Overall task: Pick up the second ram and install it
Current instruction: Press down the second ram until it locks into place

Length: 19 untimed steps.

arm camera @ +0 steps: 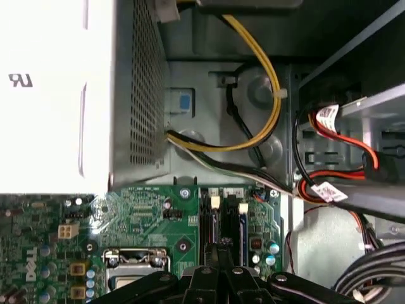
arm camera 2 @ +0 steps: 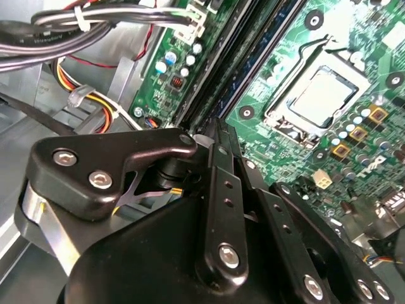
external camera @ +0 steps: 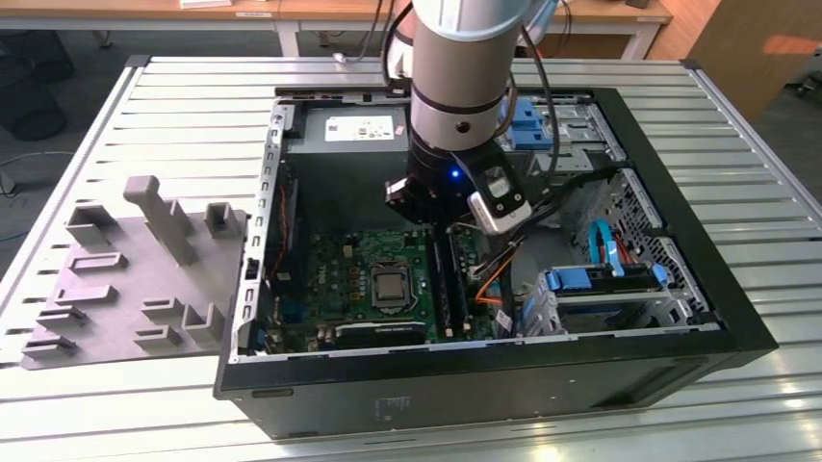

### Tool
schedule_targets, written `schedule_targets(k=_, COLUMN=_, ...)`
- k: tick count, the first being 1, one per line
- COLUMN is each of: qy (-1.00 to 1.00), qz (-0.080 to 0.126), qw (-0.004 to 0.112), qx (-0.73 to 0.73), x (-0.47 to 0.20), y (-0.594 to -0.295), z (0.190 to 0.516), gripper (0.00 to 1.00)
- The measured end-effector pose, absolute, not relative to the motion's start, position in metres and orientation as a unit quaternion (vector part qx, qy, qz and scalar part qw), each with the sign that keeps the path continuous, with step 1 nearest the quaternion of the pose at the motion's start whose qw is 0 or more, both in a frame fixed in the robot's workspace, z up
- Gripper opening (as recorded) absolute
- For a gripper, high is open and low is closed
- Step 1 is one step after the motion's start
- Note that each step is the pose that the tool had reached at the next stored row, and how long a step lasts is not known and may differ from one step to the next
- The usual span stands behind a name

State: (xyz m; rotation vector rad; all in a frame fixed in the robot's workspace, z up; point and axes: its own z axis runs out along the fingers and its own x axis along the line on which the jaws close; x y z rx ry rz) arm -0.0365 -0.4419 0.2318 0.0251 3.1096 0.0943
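Hovering: gripper (external camera: pixel 444 223) hangs low inside the open PC case (external camera: pixel 719 318), right over the memory slots (external camera: pixel 449 284)
Pincer: fingers (arm camera 2: pixel 218 183) look pressed close together – whether they pinch anything, can't tell
Second ram: a stick sits in the slots (arm camera: pixel 211 225) under the fingertips – seems seated, not sure
Nearby: CPU socket (arm camera 2: pixel 319 95) just beside the slots

Bright overhead light, glare streaks on the slatted tabletop (external camera: pixel 115 404) (power supply (arm camera: pixel 50 95) totally blown out white), case interior shadowy.
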Motion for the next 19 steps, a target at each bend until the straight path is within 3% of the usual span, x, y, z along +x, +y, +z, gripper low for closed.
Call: schedule_targets(k=19, qy=0.999, qz=0.03, qw=0.016, qx=0.027, x=-0.0368, y=-0.4312, z=0.2243, gripper=0.11)
